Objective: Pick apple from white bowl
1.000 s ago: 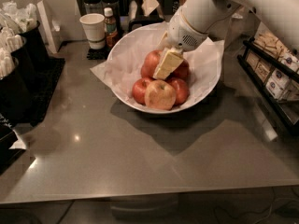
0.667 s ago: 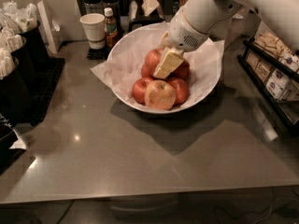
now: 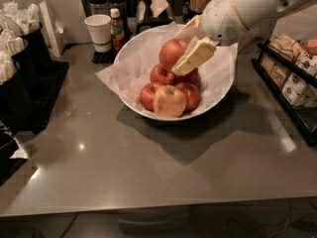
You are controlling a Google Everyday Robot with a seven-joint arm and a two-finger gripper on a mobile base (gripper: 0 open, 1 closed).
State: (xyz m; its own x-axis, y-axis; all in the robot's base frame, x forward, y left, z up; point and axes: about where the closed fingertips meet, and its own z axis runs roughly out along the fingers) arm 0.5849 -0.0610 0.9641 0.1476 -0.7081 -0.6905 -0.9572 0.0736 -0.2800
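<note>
The white bowl [image 3: 134, 58], lined with crinkled white paper, stands at the back middle of the grey counter. The apple [image 3: 171, 51], round and evenly red, is raised above the other apples in the bowl. My gripper [image 3: 179, 63] reaches in from the upper right and is shut on it; one cream finger [image 3: 195, 56] lies against its right side and the other finger is partly hidden behind it. Below it in the bowl lie an apple with a pale yellow patch [image 3: 169, 100] and several smaller, darker red apples [image 3: 161, 75].
A white paper cup [image 3: 98, 31] and a small bottle [image 3: 117, 29] stand behind the bowl to the left. Black holders with white packets [image 3: 20, 68] line the left edge. A rack of sachets [image 3: 292, 78] stands at the right. Grey counter [image 3: 163, 167] lies in front.
My gripper has risen and shifted a little right, and the red apple has come up with it off the pile. The other apples and the bowl have stayed in place.
</note>
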